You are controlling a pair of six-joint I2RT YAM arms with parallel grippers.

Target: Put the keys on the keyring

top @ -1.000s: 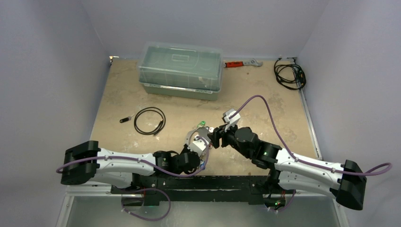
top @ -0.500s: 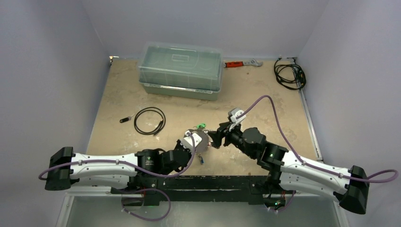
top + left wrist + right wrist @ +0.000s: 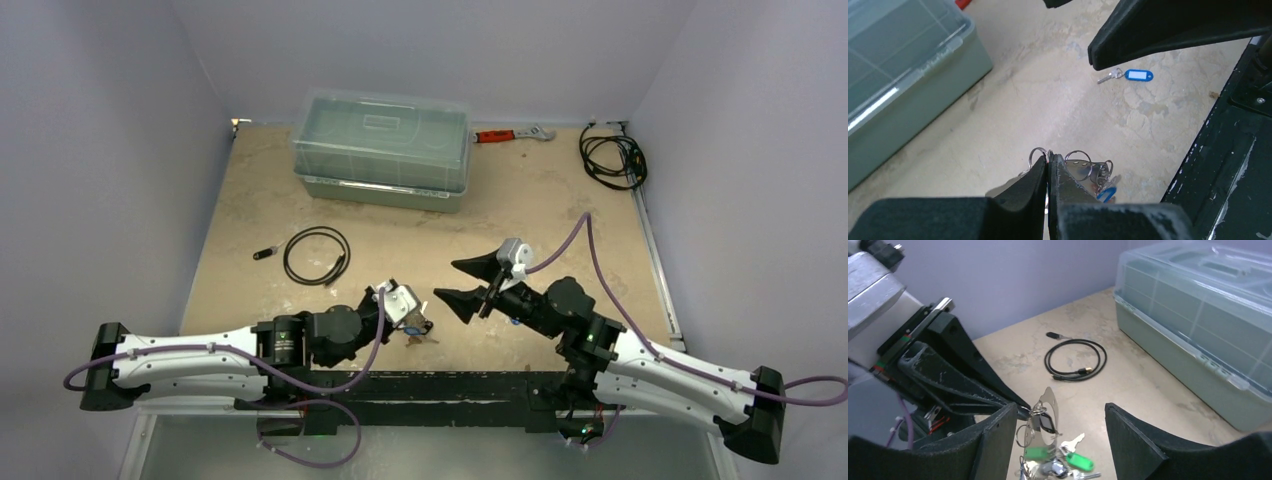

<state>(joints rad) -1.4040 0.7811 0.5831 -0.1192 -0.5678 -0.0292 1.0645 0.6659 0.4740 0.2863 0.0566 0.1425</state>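
While the left end effector (image 3: 1049,161) is clenched on the keyring (image 3: 1052,400), pinching its rim between both fingertips, the right end effector (image 3: 447,279) stands released, its 2 fingers spread wide and holding nothing. From the right wrist camera the keyring stands roughly upright, edge-on, in the gap between the 2 spread fingers and apart from each. From above it sits just to the left of the right fingertips, near the front edge of the bench (image 3: 260,200).

Several keys (image 3: 1068,444) hang in a bunch below the keyring, 2 of them with green tags (image 3: 1079,461); thin wire loops show along its rim in the left wrist view, along with a bit of blue tag. Their exact number cannot be told.

1 loose key (image 3: 1109,77) with a blue tag lies flat on the bench, well apart from the keyring and beneath a right finger in the left wrist view.

Farther back are a lidded plastic box (image 3: 382,148), a black cable loop (image 3: 317,256) and an orange-handled wrench (image 3: 510,133).
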